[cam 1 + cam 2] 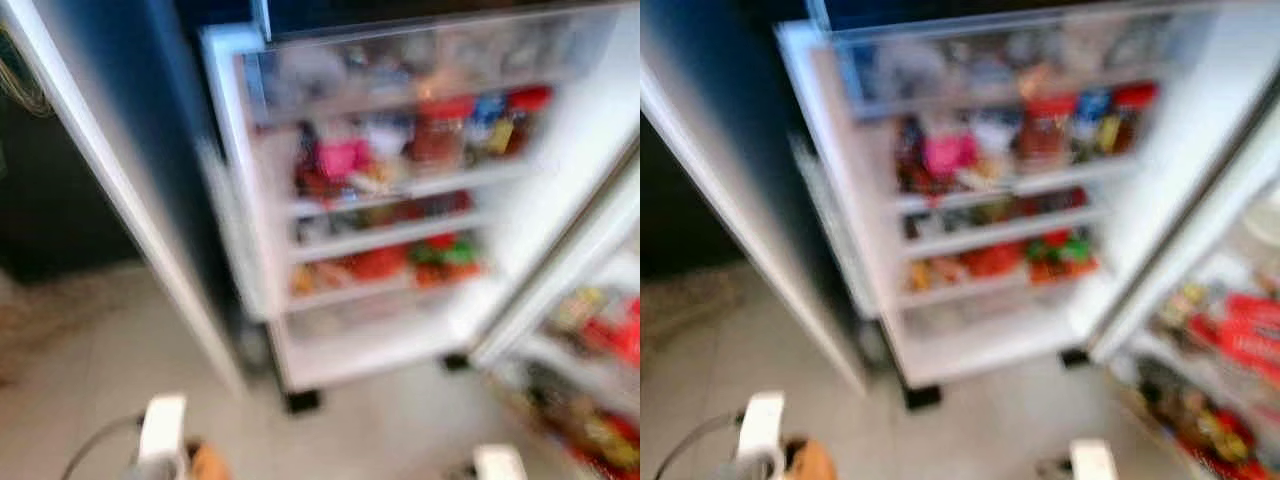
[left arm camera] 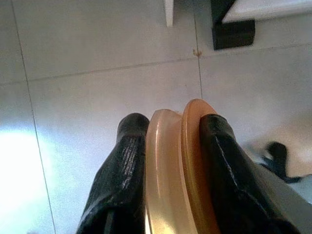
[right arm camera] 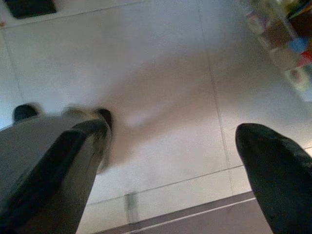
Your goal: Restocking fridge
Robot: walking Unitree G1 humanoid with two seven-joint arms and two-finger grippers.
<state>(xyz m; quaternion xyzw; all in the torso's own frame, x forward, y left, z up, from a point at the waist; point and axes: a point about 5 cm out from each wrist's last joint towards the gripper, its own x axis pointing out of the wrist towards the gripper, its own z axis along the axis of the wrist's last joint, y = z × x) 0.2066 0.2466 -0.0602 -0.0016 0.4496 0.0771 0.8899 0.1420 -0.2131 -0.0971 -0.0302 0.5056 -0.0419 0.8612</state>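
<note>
1. The left hand (image 2: 168, 146) hangs low over the tiled floor (image 2: 97, 87), its two black fingers (image 2: 122, 165) closed on an orange, disc-like lid or jar (image 2: 178, 165) seen edge-on; what it is exactly cannot be told.
2. In the blurred head views the same orange thing (image 1: 208, 462) shows at the bottom edge beside the left arm's white wrist (image 1: 163, 428).
3. The right hand (image 3: 170, 146) also hangs over the floor, fingers wide apart and holding nothing.
4. Past both hands stands the open fridge, its black foot (image 1: 300, 402) on the floor.
5. The fridge's inner shelves (image 1: 400, 235) carry blurred goods: red-capped bottles (image 1: 440, 125) on an upper shelf, a pink pack (image 1: 340, 158) beside them, red and green packs (image 1: 410, 260) lower down.
6. To the right, the open door's shelves (image 1: 1230, 340) hold more red-labelled packs, too blurred to name.
</note>
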